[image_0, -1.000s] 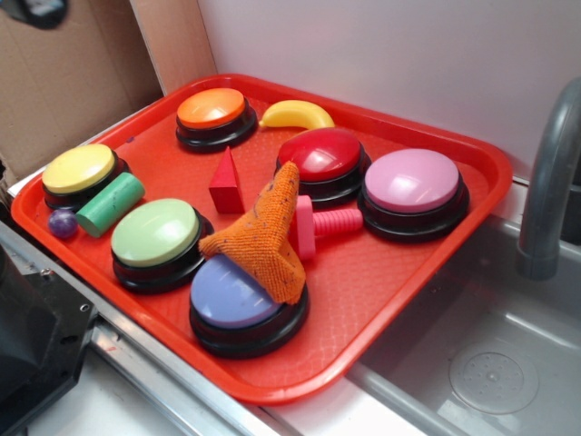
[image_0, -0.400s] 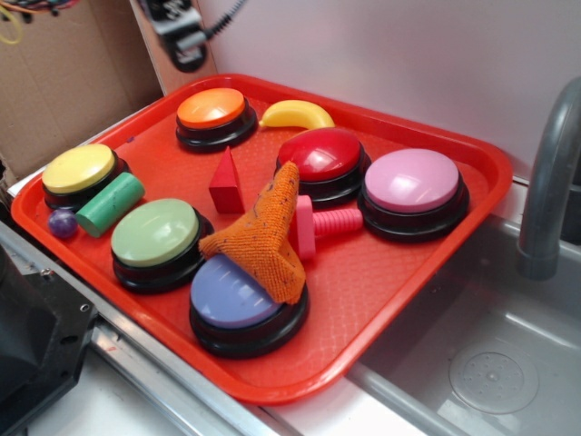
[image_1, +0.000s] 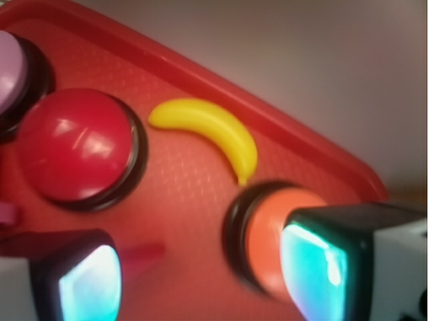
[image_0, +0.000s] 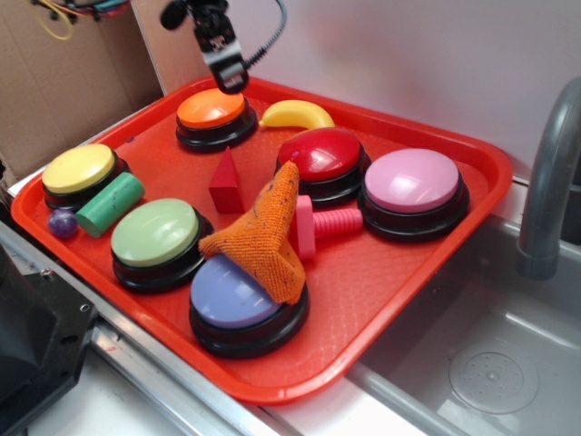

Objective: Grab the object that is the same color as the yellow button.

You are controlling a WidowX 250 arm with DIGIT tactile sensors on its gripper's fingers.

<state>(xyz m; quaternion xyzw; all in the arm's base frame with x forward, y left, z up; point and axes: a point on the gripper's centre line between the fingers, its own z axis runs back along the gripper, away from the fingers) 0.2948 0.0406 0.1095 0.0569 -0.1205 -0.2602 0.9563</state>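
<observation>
The object, a small glossy yellow toy banana [image_0: 296, 114] [image_1: 212, 132], lies on the red tray [image_0: 390, 272] near its far rim, between the orange button [image_0: 211, 109] and the red button [image_0: 320, 154]. The yellow button [image_0: 79, 169] sits at the tray's left corner. My gripper [image_0: 227, 77] [image_1: 200, 281] hangs above the orange button's far edge, to the left of the banana. It is open and nothing is between its fingers [image_1: 90, 284]. In the wrist view the banana lies ahead of the jaws, beyond the gap.
Also on the tray: a green button [image_0: 154, 232], a purple button [image_0: 234, 295] partly under an orange cloth [image_0: 263, 236], a pink button [image_0: 411, 182], a red pyramid [image_0: 225, 182], a green cylinder [image_0: 110, 204], a pink bolt [image_0: 322, 223] and a small purple ball [image_0: 63, 222]. A sink [image_0: 490, 363] with a faucet [image_0: 549, 182] lies right.
My gripper has come in from the upper left and moved down and right, from near the top edge of the picture to above the orange button. Nothing on the tray has moved.
</observation>
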